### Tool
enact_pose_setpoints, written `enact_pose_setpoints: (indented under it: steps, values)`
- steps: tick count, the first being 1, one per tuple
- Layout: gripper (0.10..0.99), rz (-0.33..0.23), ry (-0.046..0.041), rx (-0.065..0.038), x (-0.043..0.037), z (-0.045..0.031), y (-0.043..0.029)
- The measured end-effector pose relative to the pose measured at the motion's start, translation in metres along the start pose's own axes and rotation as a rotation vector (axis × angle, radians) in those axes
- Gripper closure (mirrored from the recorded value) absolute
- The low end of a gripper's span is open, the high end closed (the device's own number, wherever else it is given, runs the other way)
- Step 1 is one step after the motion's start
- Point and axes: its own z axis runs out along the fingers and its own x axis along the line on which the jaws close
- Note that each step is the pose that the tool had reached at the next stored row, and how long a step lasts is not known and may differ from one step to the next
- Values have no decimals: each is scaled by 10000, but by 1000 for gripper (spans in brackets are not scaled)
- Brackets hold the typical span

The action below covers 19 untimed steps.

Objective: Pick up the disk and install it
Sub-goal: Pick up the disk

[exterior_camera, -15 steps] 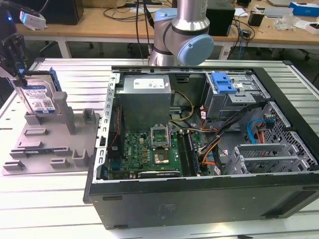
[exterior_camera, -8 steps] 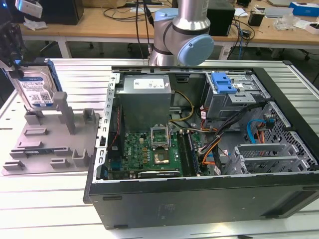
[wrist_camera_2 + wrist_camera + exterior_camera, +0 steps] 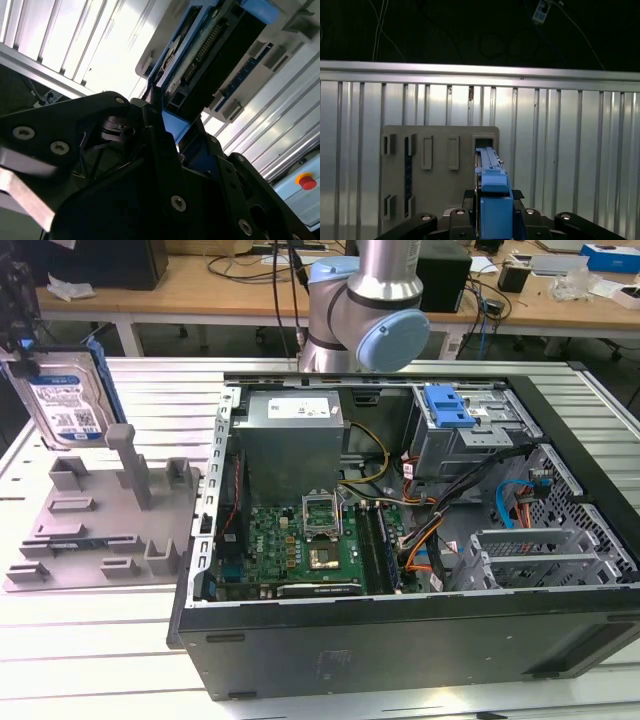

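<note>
- Gripper (image 3: 494, 196): pinching the disk by its blue-framed edges, as both wrist views show; far upper left of the exterior view.
- Disk (image 3: 66, 400): silver hard drive with white and blue label and blue frame; stands upright on edge at upper left of the exterior view, over the rear slot of the grey tray. Whether it touches the tray cannot be told.
- Grey moulded tray (image 3: 90, 530): left of the exterior view, flat on the table, upright posts.
- Slatted metal table (image 3: 100, 640): bears the tray and the case.
- Computer case (image 3: 400, 650): open, on its side, centre to right, just beside the tray.
- Power supply (image 3: 295, 435): grey box, upper left inside the case.
- Motherboard (image 3: 300, 540): green, below the power supply.
- Robot arm (image 3: 365, 300): top centre, behind the case.
- Blue ribbed clip (image 3: 447, 405): on the drive bay, upper right inside the case.
</note>
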Motion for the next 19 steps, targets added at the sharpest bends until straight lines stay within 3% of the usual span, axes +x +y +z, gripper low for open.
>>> enact_pose_setpoints:
  steps: [10,13,19]
  values:
    - [718,0,0,2,5,-423,-25]
    - [718,0,0,0,8,-612,-38]
    - [718,0,0,1,10,-802,-54]
